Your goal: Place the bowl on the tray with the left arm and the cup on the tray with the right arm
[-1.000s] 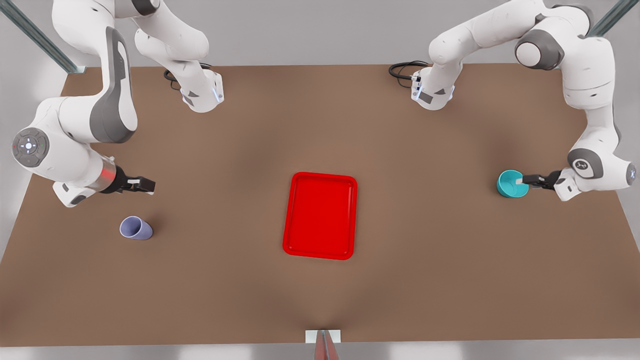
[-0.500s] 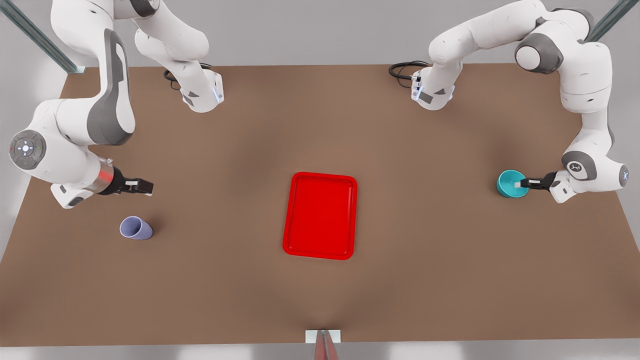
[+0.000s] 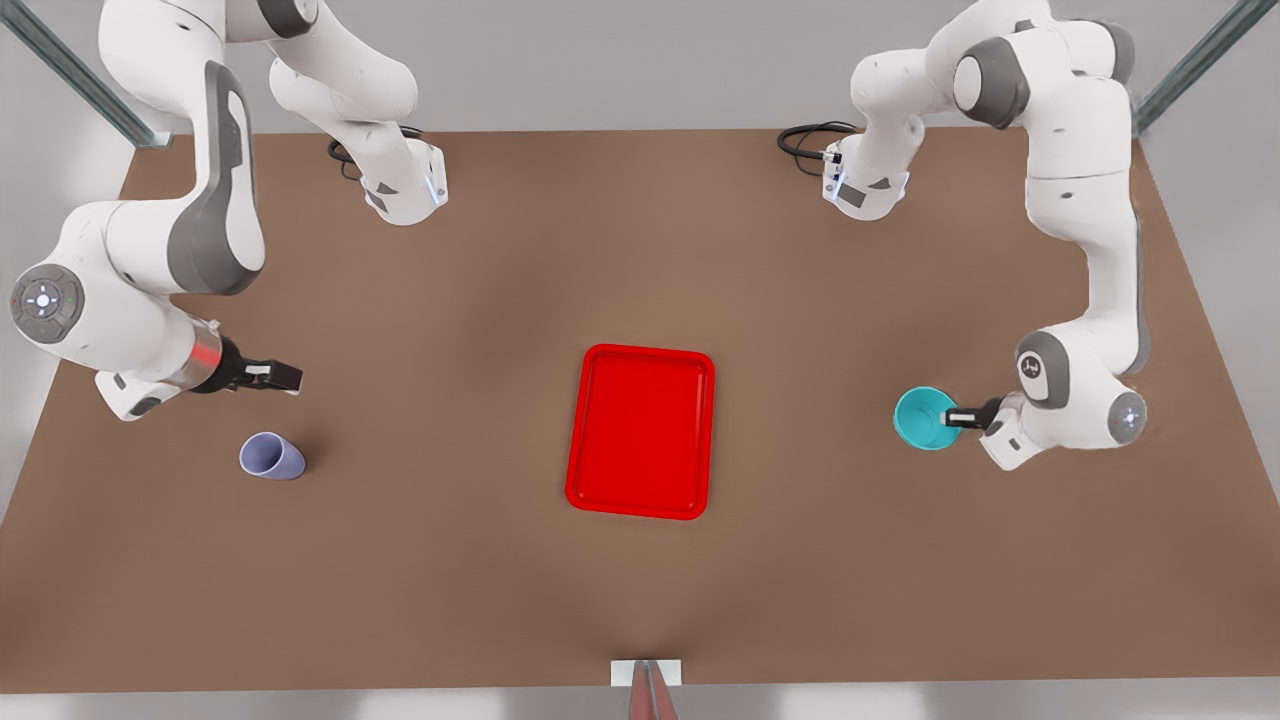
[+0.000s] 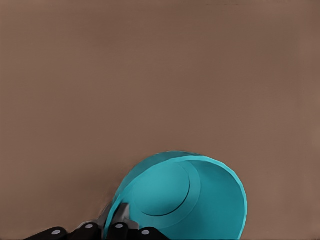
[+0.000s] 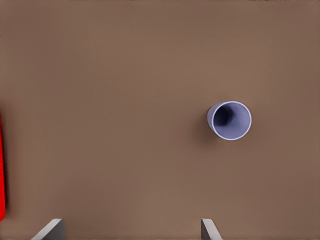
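the left gripper (image 3: 958,416) has its jaws clenched on the rim of the bowl (image 3: 924,418), one finger inside and one outside, so the thin wall gives a firm hold. the bowl is at the front view's right, well apart from the tray (image 3: 641,432) at mid-bench (image 3: 480,580). the right gripper (image 3: 284,377) waits with jaws released near the upright cup (image 3: 268,457), probably ready to descend on it.

A brown counter (image 3: 450,560) spans the scene. Black cables (image 3: 805,138) coil at its far edge, a small white bracket (image 3: 646,673) sits at its near edge, grey wall (image 3: 620,60) behind
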{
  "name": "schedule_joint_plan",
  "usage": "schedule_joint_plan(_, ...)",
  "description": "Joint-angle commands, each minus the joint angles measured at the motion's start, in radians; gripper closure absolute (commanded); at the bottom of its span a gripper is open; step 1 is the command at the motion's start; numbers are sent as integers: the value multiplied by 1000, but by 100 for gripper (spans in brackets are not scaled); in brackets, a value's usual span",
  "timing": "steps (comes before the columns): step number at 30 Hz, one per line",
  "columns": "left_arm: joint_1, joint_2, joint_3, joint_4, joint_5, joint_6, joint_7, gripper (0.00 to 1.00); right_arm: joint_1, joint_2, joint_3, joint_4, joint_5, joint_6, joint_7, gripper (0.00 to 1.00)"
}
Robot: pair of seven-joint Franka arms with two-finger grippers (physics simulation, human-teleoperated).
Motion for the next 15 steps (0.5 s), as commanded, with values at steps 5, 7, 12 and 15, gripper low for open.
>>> schedule_joint_plan(5, -110, 17, -191, 47, -86, -18, -460, 79, -1, 0, -1, -1, 0, -2, 0, 0)
schedule_joint_plan(7, -164, 28, -227, 57, -88, -18, -569, 79, -2, 1, -1, 0, 0, -2, 0, 0)
schedule_joint_plan(12, -342, 60, -279, 179, -132, -17, -956, 79, -2, 8, 1, 3, 0, -2, 0, 0)
schedule_joint_plan(15, -372, 94, -285, 197, -140, -1, -990, 79, -2, 8, -1, 3, 0, -2, -1, 0)
